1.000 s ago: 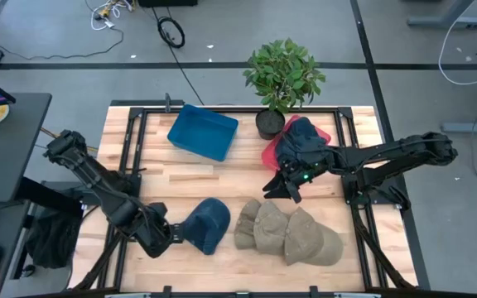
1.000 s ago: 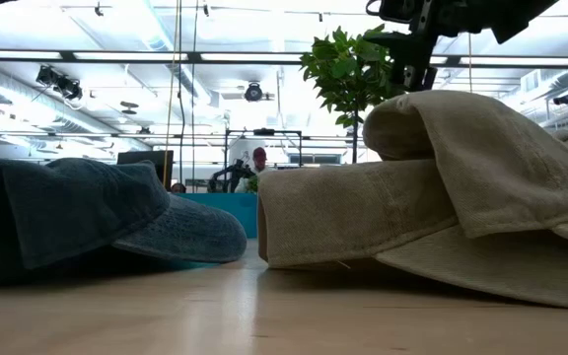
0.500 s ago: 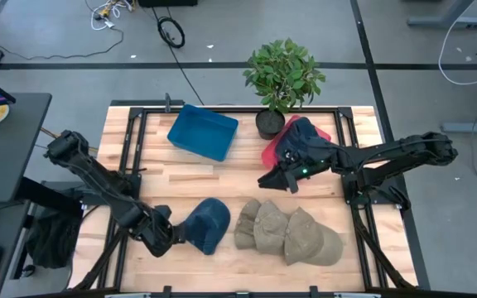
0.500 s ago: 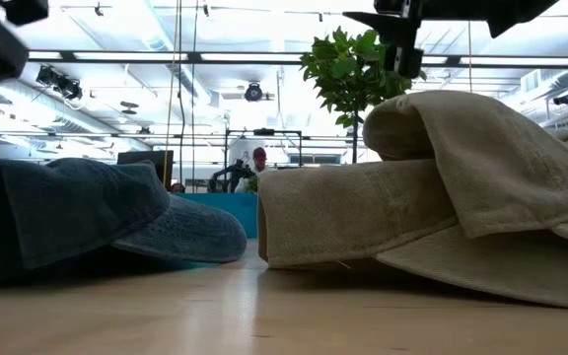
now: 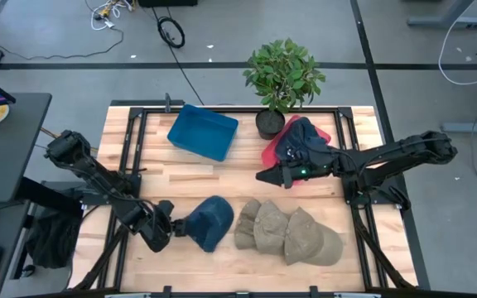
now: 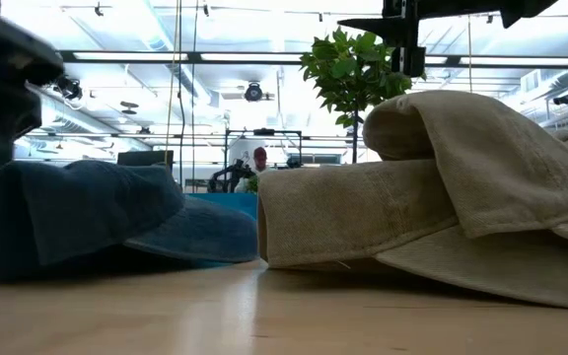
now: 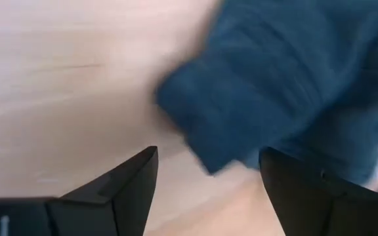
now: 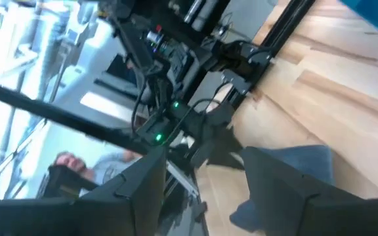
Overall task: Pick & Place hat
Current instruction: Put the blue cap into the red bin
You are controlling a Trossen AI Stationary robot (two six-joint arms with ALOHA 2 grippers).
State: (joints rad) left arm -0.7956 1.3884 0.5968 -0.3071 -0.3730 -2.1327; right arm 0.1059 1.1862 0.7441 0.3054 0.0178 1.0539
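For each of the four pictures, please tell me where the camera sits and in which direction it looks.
High view: above the table, looking straight down; both arms show.
Low view: at table-top height, looking level past the blue hat; the left gripper shows at the edge.
Left wrist view: on the left arm, facing the blue hat; the left gripper is open.
Right wrist view: on the right arm, facing across the table; the right gripper is open.
All four show the blue hat.

Robotics lab, wooden workbench (image 5: 180, 174) on black framing, floor cables (image 5: 171, 31), open-plan ceiling lights (image 6: 254, 92)
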